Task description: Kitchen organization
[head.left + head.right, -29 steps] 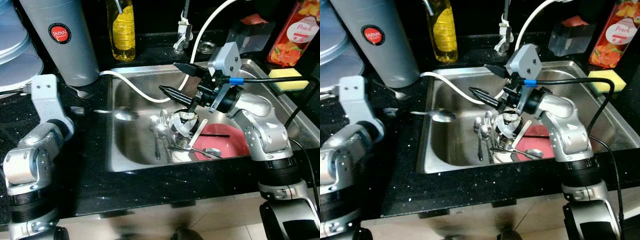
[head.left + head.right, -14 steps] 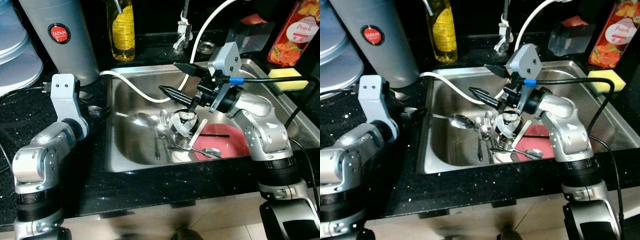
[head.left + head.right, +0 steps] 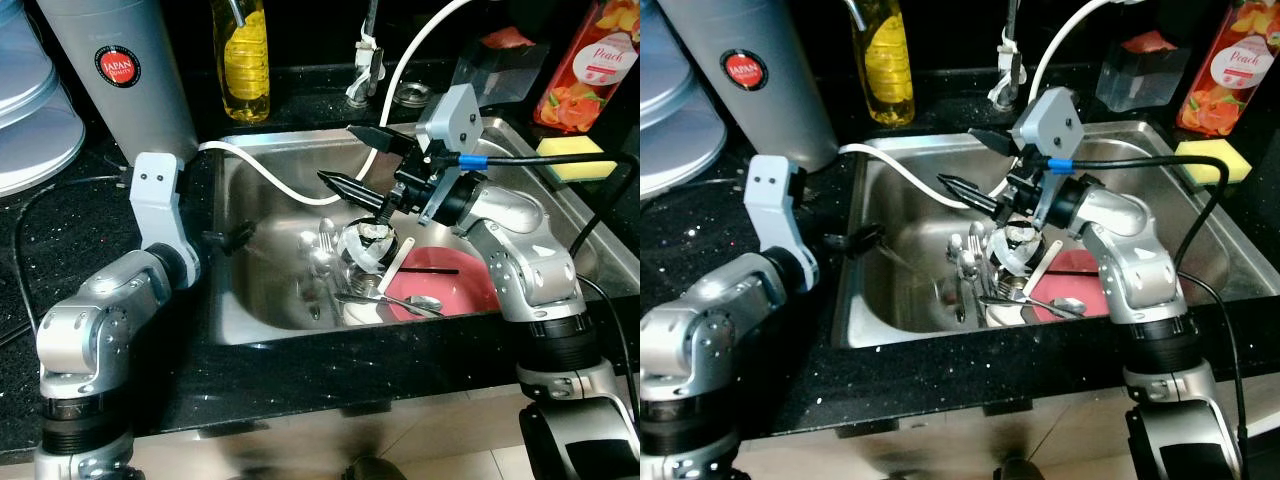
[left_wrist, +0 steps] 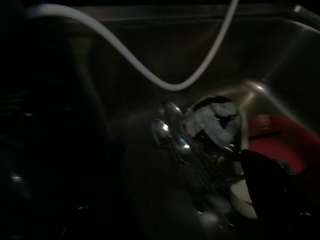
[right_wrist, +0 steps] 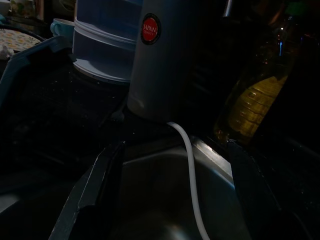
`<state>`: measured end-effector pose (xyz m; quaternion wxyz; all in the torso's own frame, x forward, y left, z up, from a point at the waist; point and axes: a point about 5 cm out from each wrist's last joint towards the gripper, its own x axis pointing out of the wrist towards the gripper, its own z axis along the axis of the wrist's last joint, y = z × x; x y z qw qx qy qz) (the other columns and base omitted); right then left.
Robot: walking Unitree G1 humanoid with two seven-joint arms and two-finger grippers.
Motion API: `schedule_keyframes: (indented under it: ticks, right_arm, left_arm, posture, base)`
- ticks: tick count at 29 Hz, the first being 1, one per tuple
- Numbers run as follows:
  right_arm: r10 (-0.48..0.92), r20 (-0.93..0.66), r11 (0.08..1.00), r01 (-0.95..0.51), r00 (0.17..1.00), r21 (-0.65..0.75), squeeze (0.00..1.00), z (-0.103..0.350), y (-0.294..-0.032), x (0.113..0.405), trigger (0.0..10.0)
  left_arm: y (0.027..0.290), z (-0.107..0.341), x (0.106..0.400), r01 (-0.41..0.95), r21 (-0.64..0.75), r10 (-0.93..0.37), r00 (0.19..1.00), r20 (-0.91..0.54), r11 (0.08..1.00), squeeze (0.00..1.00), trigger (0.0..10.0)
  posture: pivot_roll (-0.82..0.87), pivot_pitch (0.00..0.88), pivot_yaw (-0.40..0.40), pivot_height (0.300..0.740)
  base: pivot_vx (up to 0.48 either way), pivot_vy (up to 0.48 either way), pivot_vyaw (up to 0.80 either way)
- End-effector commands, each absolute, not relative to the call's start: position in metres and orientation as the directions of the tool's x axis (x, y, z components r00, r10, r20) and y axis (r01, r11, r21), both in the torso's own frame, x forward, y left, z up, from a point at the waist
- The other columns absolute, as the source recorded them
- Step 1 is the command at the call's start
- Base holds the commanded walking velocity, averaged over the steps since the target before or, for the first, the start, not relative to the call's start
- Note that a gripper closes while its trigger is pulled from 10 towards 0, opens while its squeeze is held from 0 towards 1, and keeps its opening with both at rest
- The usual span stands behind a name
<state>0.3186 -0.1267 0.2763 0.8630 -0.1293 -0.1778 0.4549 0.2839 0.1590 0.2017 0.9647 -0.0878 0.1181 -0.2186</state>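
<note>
The steel sink (image 3: 262,300) is set into a dark speckled table (image 3: 300,370); inside it lie a heap of spoons and forks (image 3: 322,262), a crumpled glass-like cup (image 3: 366,243), and a red plate (image 3: 452,285) with a black stick across it; a white hose (image 3: 268,172) curves from the tap area across the basin. The right end effector (image 3: 352,160) hangs above the middle of the sink, over the cup, its two black fingers (image 3: 348,187) spread wide apart with nothing between them. The left end effector (image 3: 228,238) reaches over the left rim of the sink, low against the inner wall; it is blurred and dark, so I cannot tell whether its fingers are parted or pressed together. Behind the sink stand a tall grey flask (image 3: 125,75) with a red round label, a yellow bottle (image 3: 243,62), and a red peach carton (image 3: 588,65); a yellow sponge (image 3: 577,158) rests at the far right rim; stacked pale containers (image 3: 30,110) sit at the far left.
</note>
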Motion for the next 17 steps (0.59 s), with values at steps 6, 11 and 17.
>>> schedule_keyframes:
  ticks: [6,11,17]
  right_arm:
    - [0.83,0.207,0.555,-0.737,0.517,-0.386,0.0,0.279,-0.126,0.317,10.0]
    - [0.827,0.21,0.56,-0.736,0.521,-0.38,0.0,0.278,-0.126,0.316,10.0]
    - [0.821,0.218,0.569,-0.731,0.527,-0.376,0.0,0.278,-0.125,0.316,10.0]
  left_arm:
    - [0.15,0.203,0.282,0.392,-0.151,-0.416,0.891,-0.183,0.907,0.0,10.0]
    - [0.143,0.217,0.285,0.327,0.017,-0.325,0.942,-0.085,0.945,0.0,10.0]
    - [0.14,0.226,0.283,0.312,0.032,-0.311,0.95,-0.026,0.949,0.0,10.0]
  posture:
    - [-0.03,0.083,0.036,0.74]
    - [-0.03,0.086,0.031,0.74]
    - [-0.02,0.091,0.031,0.74]
  base:
    - [0.0,0.0,0.0]
    - [0.0,0.0,0.0]
    - [0.0,0.0,0.0]
